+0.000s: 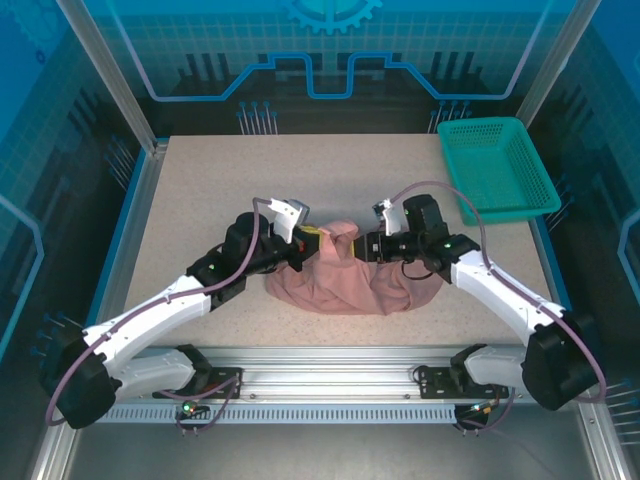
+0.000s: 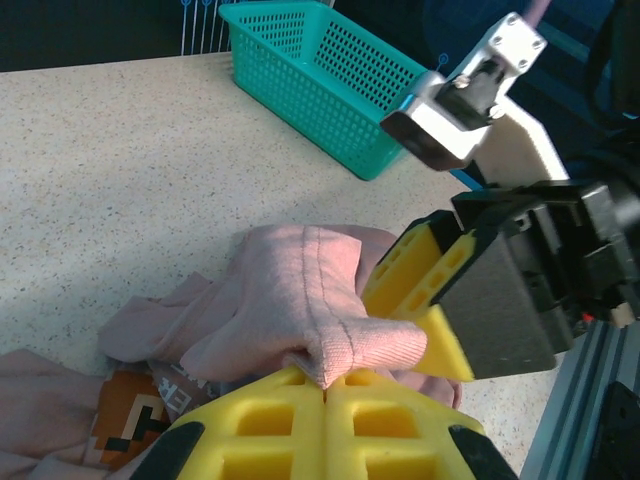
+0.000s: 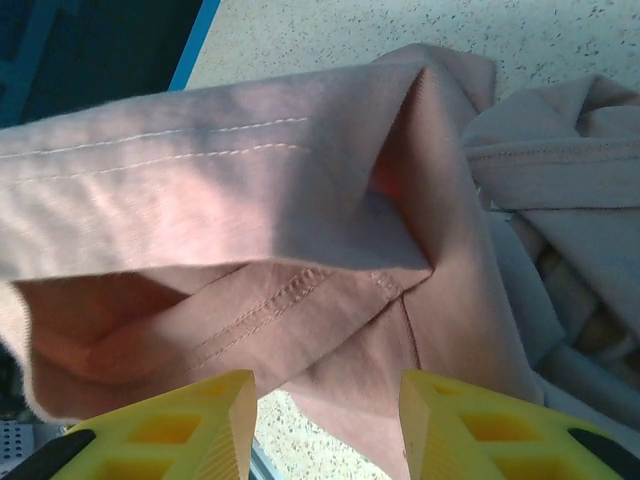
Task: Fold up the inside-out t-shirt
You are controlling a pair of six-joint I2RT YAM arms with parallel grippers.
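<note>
On the table (image 1: pixel 200 200), bunched inside-out t-shirt (image 1: pixel 345 285), long axis left to right.

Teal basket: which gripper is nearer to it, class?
Right. The right gripper, open at the t-shirt, lies left of the basket; the left gripper, pinching the t-shirt, lies farther left.

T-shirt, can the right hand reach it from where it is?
Probably yes. The right hand is open, and the t-shirt lies just ahead of it with nothing in between.

High rear overview, two close wrist views, all sharing t-shirt (image 1: pixel 340 285)
</note>
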